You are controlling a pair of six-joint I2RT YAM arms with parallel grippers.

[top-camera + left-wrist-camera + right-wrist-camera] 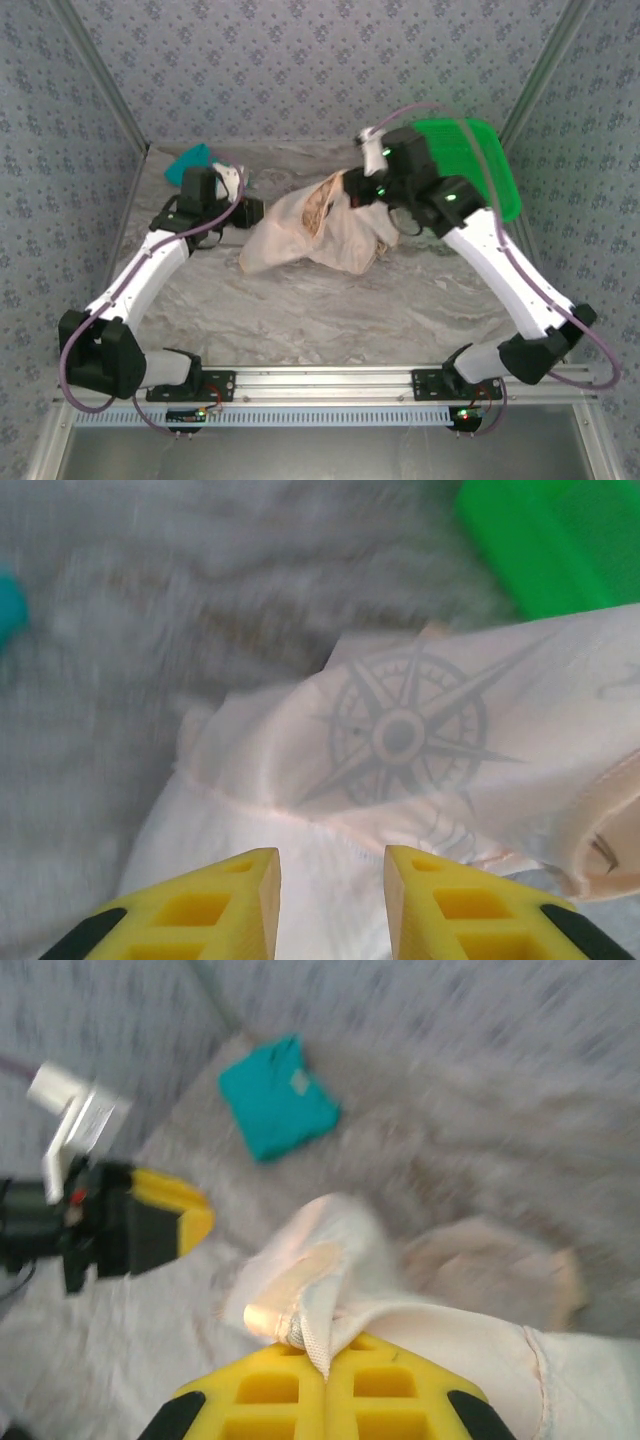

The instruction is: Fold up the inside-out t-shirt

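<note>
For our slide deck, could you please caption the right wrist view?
Right gripper pinches a fold of the inside-out t-shirt over the marble table, teal shirt beyond.

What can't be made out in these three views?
Top external: the teal shirt is partly hidden behind the left arm; the t-shirt hangs bunched, and its sleeves and hem can't be told apart.
Left wrist: the green tray is cut off by the top-right corner.
Right wrist: motion blur smears the cloth pinched in the right gripper; any print there is unreadable.

Even bright light, blurred wrist views
</note>
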